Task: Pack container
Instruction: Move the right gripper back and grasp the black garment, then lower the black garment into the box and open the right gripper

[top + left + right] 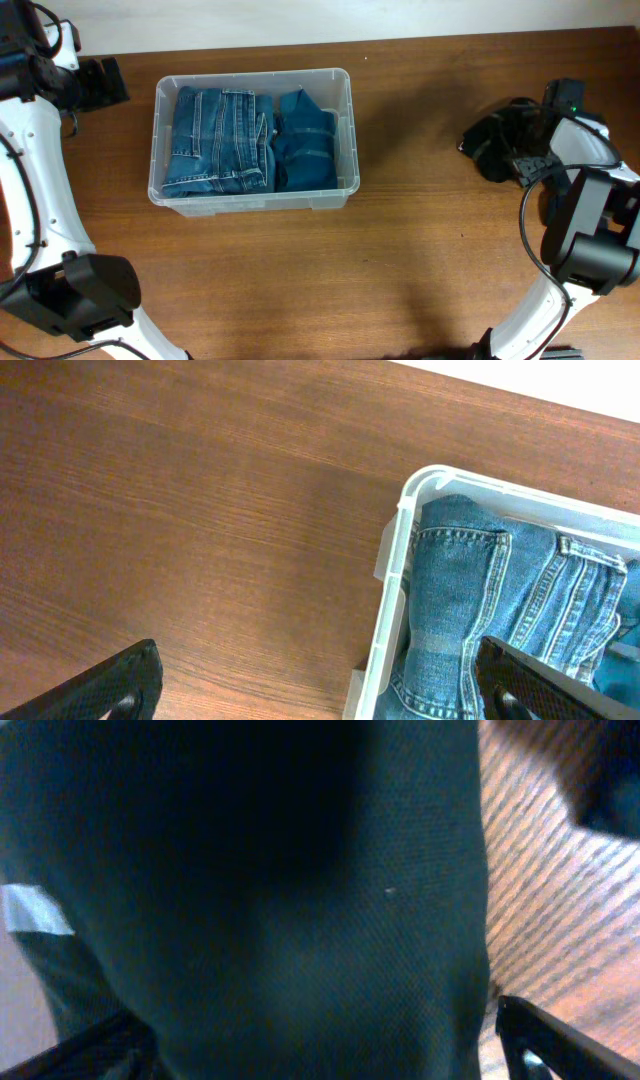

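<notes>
Spread wide, my right gripper [520, 152] hangs low over the right side of the table [400, 260], fingers either side of a black garment [488, 135]. In the wrist view its dark weave fills the whole gap between them. To lift it well, I judge I should sink a little further and close on a thick bunched fold rather than a single layer. Then I should raise it high enough that no tail drags.

The container [250, 203] sits well apart to my left, across bare wood. Folded jeans [215, 140] fill its left part and a darker blue garment [305, 140] its right, so room inside looks scarce. My left gripper [100, 85], also spread and empty, hovers just beside the container's far left corner.
</notes>
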Motion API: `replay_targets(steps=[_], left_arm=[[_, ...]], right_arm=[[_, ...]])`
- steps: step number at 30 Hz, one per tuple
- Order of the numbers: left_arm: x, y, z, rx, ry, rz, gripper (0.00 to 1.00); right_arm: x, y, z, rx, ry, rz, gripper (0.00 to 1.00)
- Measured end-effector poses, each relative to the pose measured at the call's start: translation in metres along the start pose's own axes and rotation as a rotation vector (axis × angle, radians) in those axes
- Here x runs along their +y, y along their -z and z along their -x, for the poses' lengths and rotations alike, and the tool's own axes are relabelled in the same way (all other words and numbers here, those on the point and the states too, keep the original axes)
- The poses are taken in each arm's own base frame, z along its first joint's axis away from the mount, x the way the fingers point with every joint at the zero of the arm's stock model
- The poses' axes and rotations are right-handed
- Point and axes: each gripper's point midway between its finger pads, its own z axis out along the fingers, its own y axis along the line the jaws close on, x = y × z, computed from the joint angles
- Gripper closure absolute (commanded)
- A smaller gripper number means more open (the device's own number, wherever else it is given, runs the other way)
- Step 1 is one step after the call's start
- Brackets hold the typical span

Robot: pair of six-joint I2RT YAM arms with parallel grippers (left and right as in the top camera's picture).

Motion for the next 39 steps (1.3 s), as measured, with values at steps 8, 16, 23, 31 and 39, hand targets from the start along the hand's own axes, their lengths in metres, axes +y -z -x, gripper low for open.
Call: replay_targets(steps=[8,16,23,31,39], left_arm=[[0.000,0.000,0.000,0.000,0.000,0.000,0.01],[0.000,0.000,0.000,0.000,0.000,0.000,0.01],[0.000,0.000,0.000,-0.001,0.000,0.000,0.01],[0.000,0.000,0.002,-0.007,0.000,0.000,0.01],[0.000,0.000,0.002,-0.008,0.000,0.000,0.01]], right_arm=[[0.006,0.000,-0.003,-0.001,0.089,0.048,0.85],[-0.006,0.014,-0.024,0.110,0.246,-0.005,0.91],[0.023,0.078,-0.041,0.182,0.440,0.016,0.91],[0.168,0.204,-0.156,0.068,0.913,0.389,0.90],[0.212,0.216,-0.316,0.159,1.037,0.499,0.91]])
